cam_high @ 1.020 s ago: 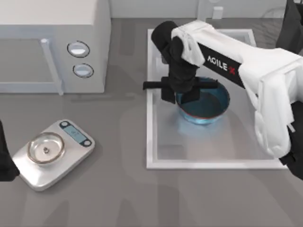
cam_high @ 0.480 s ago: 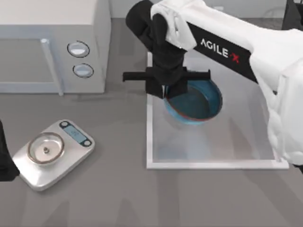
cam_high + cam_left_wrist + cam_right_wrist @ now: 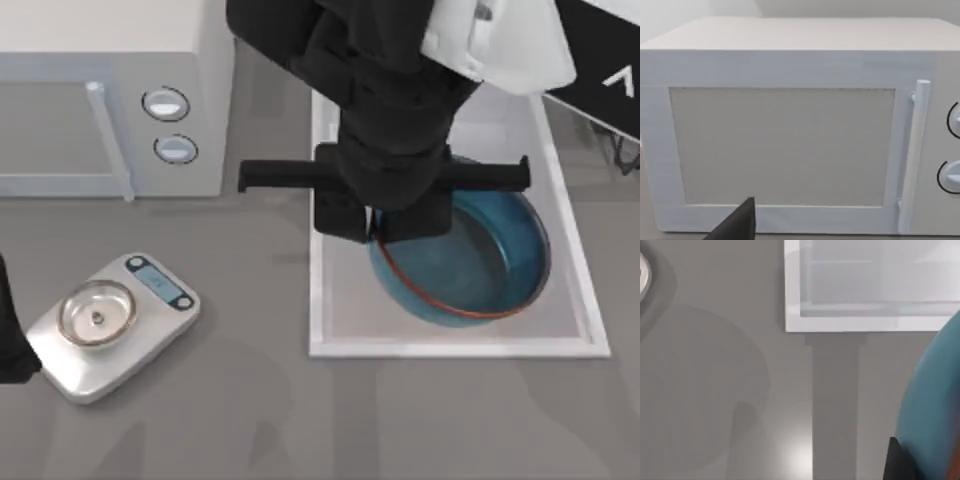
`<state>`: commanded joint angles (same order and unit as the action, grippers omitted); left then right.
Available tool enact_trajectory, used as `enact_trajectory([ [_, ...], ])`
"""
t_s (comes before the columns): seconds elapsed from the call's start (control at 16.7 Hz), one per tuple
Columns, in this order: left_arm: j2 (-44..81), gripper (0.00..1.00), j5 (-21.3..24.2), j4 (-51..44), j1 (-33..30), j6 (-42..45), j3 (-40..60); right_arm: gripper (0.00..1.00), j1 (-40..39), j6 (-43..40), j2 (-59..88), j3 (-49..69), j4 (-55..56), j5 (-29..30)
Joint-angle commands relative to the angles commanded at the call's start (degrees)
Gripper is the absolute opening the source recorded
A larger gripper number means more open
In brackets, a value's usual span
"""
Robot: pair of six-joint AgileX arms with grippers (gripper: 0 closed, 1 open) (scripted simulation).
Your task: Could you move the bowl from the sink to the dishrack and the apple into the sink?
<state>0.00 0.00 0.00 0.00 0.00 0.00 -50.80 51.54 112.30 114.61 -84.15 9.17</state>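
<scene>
My right gripper (image 3: 381, 232) hangs high above the sink (image 3: 316, 300) and is shut on the left rim of the blue bowl (image 3: 470, 265). The bowl hangs lifted over the sink's front half, its dark inside and reddish rim showing. In the right wrist view the bowl (image 3: 935, 405) sits beside a dark fingertip (image 3: 900, 462), with the sink rim (image 3: 860, 322) far below. A few thin dark wires (image 3: 622, 150) at the right edge look like part of the dishrack; the arm hides the rest. The apple is out of view.
A white microwave (image 3: 110, 100) stands at the back left and faces the left wrist camera (image 3: 790, 145). A silver scale (image 3: 150, 300) with a shiny pan (image 3: 96, 314) sits front left. My left arm (image 3: 8, 340) stays parked at the left edge.
My right arm has risen toward the camera with the bowl held in its gripper, carrying it up out of the sink and a little to the right. The left arm has not moved.
</scene>
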Motion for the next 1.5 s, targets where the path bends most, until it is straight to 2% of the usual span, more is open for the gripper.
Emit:
enact_trajectory([
  [0.36,0.0,1.0,0.0,0.0,0.0,0.0,0.0,0.0,-5.8,5.5,-11.5,-7.2,-6.1,0.7],
  [0.66,0.0,1.0,0.0,0.0,0.0,0.0,0.0,0.0,-5.5,5.4,-11.4,-7.1,-5.9,0.6],
  [0.84,0.0,1.0,0.0,0.0,0.0,0.0,0.0,0.0,-2.1,2.6,-13.7,-8.8,-2.2,-1.9],
  [1.14,0.0,1.0,0.0,0.0,0.0,0.0,0.0,0.0,13.1,-9.1,-22.3,-16.7,16.2,-11.0],
  [1.5,0.0,1.0,0.0,0.0,0.0,0.0,0.0,0.0,42.9,-29.1,-32.3,-28.6,51.7,-23.4],
])
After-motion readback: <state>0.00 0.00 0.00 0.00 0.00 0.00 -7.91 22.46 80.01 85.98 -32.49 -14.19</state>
